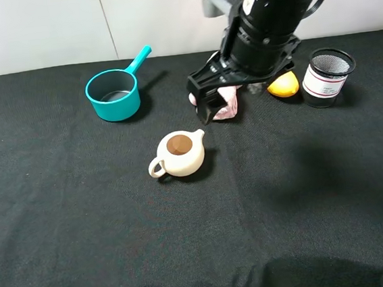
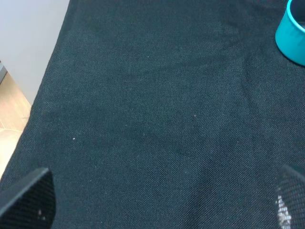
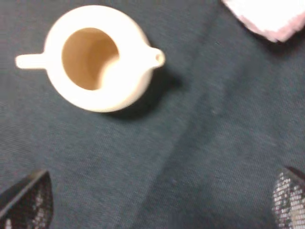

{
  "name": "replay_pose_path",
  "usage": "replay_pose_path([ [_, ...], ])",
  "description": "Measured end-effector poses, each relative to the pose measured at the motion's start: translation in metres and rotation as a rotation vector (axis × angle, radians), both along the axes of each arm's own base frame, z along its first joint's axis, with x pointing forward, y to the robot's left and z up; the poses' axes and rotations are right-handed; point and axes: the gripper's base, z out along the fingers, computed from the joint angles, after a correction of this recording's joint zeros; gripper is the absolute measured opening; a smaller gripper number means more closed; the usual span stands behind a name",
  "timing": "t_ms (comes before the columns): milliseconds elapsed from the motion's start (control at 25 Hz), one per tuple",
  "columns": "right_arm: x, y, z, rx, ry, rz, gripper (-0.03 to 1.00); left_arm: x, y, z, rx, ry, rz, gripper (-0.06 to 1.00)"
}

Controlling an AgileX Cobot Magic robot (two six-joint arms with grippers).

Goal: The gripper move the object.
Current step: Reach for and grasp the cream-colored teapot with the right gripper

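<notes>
Nearest, shown by the left wrist view alone: one left gripper (image 2: 159, 205), hanging over bare black cloth (image 2: 143, 119) close to the table's edge. Jaws spread wide, nothing between them.

Further in, about mid-cloth: one teapot (image 1: 179, 155), cream, round, upright on the cloth. One round open mouth, brownish inside, one loop handle toward the near left, one short spout toward the far right. Touches nothing and sits free of both grippers.

Just beyond the spout: one right gripper (image 1: 218, 107), at the end of a thick black arm reaching in from the far right. Hovers above the cloth, apart from the teapot. Jaws wide open and empty in the right wrist view, with the teapot (image 3: 97, 57) ahead of the two fingertips (image 3: 28, 200), not between them.

Under and behind that gripper: one pink towel (image 1: 227, 106), partly hidden by the claw.

Farthest, in a loose row: one teal saucepan (image 1: 112, 95) at the far left, handle pointing away to the right; one yellow rounded thing (image 1: 284, 86) right of the arm; one black mesh cup (image 1: 328, 77) with a white label, just beside the yellow thing.
</notes>
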Motion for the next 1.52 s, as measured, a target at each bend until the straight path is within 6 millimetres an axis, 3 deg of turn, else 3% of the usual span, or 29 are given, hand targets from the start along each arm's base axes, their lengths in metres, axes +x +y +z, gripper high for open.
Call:
replay_pose_path([
  [440,-0.015,0.032,-0.019,0.011,0.009,0.074,0.69,0.0,0.0,0.0,0.0,0.0,0.0,0.9],
  [680,-0.018,0.043,-0.026,0.047,0.027,0.01,0.69,0.0,0.0,0.0,0.0,0.0,0.0,0.9],
  [1520,-0.013,0.054,-0.052,0.055,0.07,-0.052,0.69,0.0,0.0,0.0,0.0,0.0,0.0,0.9],
])
